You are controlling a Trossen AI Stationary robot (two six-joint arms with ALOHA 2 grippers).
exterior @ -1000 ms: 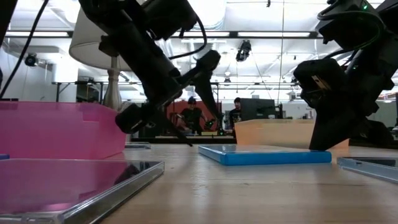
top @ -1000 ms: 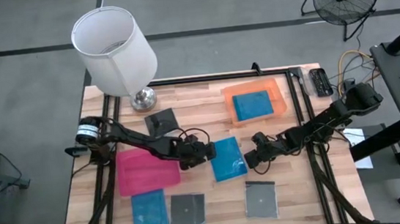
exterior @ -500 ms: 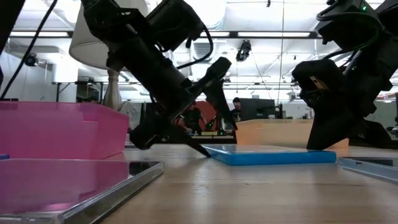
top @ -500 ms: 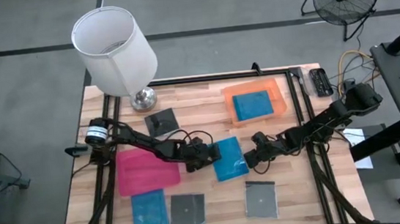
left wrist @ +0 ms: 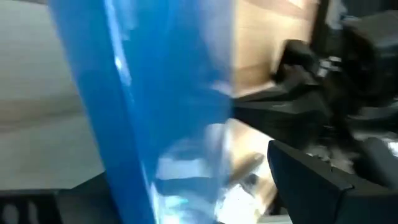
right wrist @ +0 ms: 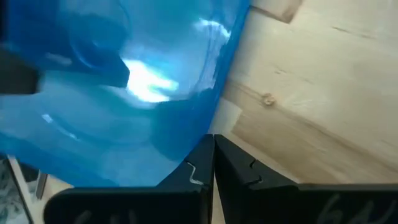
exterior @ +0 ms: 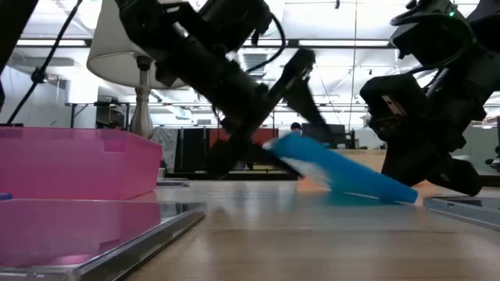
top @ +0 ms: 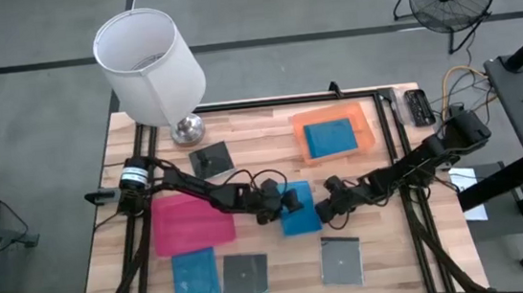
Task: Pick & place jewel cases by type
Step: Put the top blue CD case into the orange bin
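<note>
A translucent blue jewel case [top: 299, 210] lies mid-table between my two grippers, and in the low view the case [exterior: 344, 176] stands tilted. My left gripper [top: 282, 202] is open at its left edge. My right gripper [top: 329, 204] is shut at its right edge. Another blue case [top: 331, 137] lies in the orange tray [top: 365, 122], and a third blue case [top: 195, 280] lies flat near the near edge. Dark cases lie flat at the far left [top: 210, 158] and near the near edge [top: 245, 275] [top: 341, 259]. The pink tray [top: 192, 222] sits at the left. My left gripper comes level from the table's left. The case's left edge [exterior: 283, 146] sits between its open fingers, one below and one well above. That edge is raised off the table; the case [left wrist: 155, 93] fills the gap in the left wrist view. My right gripper comes level from the table's right with its shut fingertips [right wrist: 205, 163] against the case's right edge [right wrist: 214, 134]. That edge [exterior: 402, 193] rests on the table while the case slopes up away from it.
A white-shaded lamp [top: 152, 61] stands at the far left corner. The pink tray is close in front of my left arm. Bare wood [top: 272, 160] shows between the far dark case and the orange tray. People stand in the room beyond the table.
My left gripper has moved toward the table's right, and its lower finger has slid under the blue case's left edge. That edge has risen off the table and the case now tilts, its right edge staying down against my right gripper.
</note>
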